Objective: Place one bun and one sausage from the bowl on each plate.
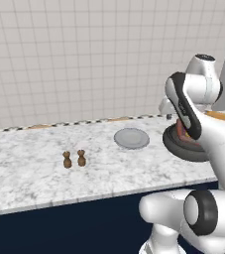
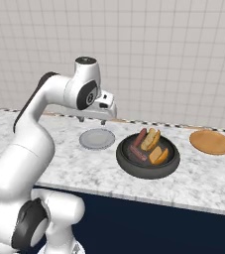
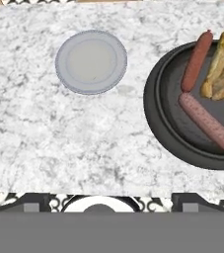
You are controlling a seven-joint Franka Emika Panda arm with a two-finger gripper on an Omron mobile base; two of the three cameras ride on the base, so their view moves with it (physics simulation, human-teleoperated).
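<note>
I am holding the pincer (image 2: 103, 120) high above the table (image 2: 84, 171), between the grey plate (image 2: 97, 139) and the bowl (image 2: 147, 157); its fingers are spread. Both sausages (image 3: 196, 60) and both buns (image 2: 158, 155) are lying packed together in the bowl, so I am risking nudging a neighbour or snagging the thick rim while descending. The orange plate (image 2: 210, 142) is sitting well apart, beyond the bowl.
</note>
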